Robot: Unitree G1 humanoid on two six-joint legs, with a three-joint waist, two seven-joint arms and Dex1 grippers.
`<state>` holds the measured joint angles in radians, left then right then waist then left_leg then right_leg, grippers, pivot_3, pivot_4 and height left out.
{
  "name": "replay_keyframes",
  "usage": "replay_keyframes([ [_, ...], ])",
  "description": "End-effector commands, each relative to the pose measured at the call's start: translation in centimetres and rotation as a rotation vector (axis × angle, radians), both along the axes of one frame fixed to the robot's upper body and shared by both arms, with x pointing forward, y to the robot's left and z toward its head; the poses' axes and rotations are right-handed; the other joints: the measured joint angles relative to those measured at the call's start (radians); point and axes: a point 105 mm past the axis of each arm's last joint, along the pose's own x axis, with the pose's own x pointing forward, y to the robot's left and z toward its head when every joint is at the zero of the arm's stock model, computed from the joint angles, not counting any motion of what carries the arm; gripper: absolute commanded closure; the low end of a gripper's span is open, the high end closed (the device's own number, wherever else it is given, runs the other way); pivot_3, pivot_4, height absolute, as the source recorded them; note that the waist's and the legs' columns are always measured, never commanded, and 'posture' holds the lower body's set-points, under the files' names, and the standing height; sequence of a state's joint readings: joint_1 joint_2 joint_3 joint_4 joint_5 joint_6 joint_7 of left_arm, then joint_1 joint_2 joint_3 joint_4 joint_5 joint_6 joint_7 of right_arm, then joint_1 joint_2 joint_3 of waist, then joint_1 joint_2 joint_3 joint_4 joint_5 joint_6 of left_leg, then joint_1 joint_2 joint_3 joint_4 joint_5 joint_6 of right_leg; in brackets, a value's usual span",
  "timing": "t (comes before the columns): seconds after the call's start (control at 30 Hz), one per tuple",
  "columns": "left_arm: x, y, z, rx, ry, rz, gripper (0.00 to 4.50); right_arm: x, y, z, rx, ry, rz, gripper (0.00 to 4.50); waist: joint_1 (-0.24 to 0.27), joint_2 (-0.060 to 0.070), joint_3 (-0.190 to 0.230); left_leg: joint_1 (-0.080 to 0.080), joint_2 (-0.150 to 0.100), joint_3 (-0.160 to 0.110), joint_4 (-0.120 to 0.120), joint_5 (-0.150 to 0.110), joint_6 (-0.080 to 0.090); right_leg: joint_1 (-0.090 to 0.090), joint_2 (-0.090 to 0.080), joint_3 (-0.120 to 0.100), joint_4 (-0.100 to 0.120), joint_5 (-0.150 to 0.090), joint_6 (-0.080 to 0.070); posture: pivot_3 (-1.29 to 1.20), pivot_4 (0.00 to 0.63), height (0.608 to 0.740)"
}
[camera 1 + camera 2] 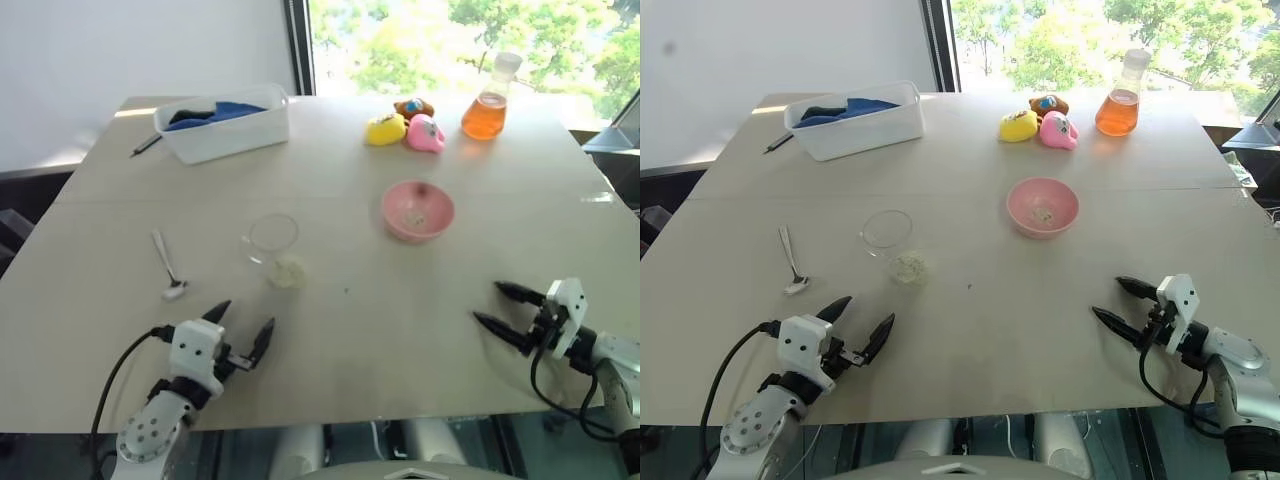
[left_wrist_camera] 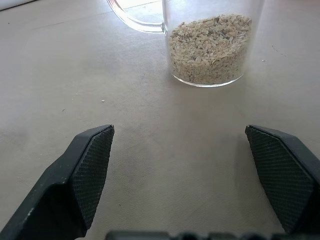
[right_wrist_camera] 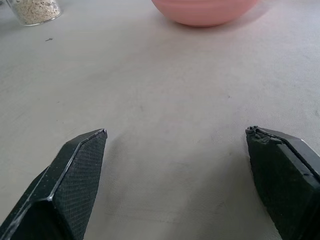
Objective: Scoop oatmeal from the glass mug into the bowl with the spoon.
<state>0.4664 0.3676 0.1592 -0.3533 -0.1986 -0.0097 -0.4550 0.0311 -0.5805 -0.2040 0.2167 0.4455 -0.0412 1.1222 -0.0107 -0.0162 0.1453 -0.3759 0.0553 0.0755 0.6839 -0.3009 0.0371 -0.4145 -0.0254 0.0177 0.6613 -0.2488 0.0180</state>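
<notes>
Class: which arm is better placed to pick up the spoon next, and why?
Left, probably. The spoon lies on the table just ahead of the open left pincer; the open right pincer sits far across, nearer the bowl.

Pale beige tabletop (image 1: 400, 330) seen from above by both head views, shared almost entirely, wrist views set low, close, skimming its surface.
</notes>
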Motion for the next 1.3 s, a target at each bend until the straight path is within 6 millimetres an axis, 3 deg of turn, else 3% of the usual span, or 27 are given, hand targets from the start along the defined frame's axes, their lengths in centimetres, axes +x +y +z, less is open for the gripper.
replay_keyframes([
  [0.03, -0.4, 0.0, -1.1, 0.011, 0.052, 0.002, 0.0, 0.0, -0.2, -0.6, -0.001, 0.022, 0.001, 0.01, 0.0, 0.0, 0.0, 0.0, 0.0, 0.0, 0.0, 0.0, 0.0, 0.0, 0.0, 0.0, 0.0, 0.0, 0.0, 0.0, 0.15, 0.74],
  [1.03, -0.1, 0.1, -0.9, -0.026, 0.024, 0.032, 0.0, 0.8, 0.6, -0.5, 0.003, -0.002, 0.041, 0.01, 0.0, 0.0, 0.0, 0.006, 0.0, 0.005, 0.0, 0.0, 0.0, 0.003, -0.004, 0.004, 0.001, 0.0, 0.0, 0.0, 0.15, 0.74],
  [1.13, -0.1, 1.0, -0.2, -0.023, 0.008, 0.076, 0.0, 0.7, 1.7, -0.2, 0.006, -0.008, 0.093, 0.01, -0.001, 0.0, 0.0, 0.007, 0.0, 0.005, -0.001, 0.0, 0.0, 0.003, -0.004, 0.004, 0.001, 0.0, 0.0, 0.0, 0.15, 0.74],
  [1.23, 1.2, 3.9, 2.5, -0.075, -0.066, 0.235, 0.0, 1.0, 3.9, 1.4, 0.065, -0.024, 0.162, 0.01, -0.003, -0.002, 0.002, 0.007, 0.002, 0.005, -0.002, 0.0, 0.0, 0.003, -0.004, 0.004, 0.001, 0.0, 0.0, 0.0, 0.15, 0.74],
  [1.3, 1.6, 4.6, 3.8, -0.084, -0.096, 0.263, 0.0, 1.1, 4.8, 2.4, 0.107, -0.027, 0.187, 0.01, -0.003, -0.003, 0.003, 0.007, 0.003, 0.003, -0.002, 0.0, 0.0, 0.002, -0.002, 0.003, 0.002, 0.0, 0.0, 0.0, 0.15, 0.74],
])
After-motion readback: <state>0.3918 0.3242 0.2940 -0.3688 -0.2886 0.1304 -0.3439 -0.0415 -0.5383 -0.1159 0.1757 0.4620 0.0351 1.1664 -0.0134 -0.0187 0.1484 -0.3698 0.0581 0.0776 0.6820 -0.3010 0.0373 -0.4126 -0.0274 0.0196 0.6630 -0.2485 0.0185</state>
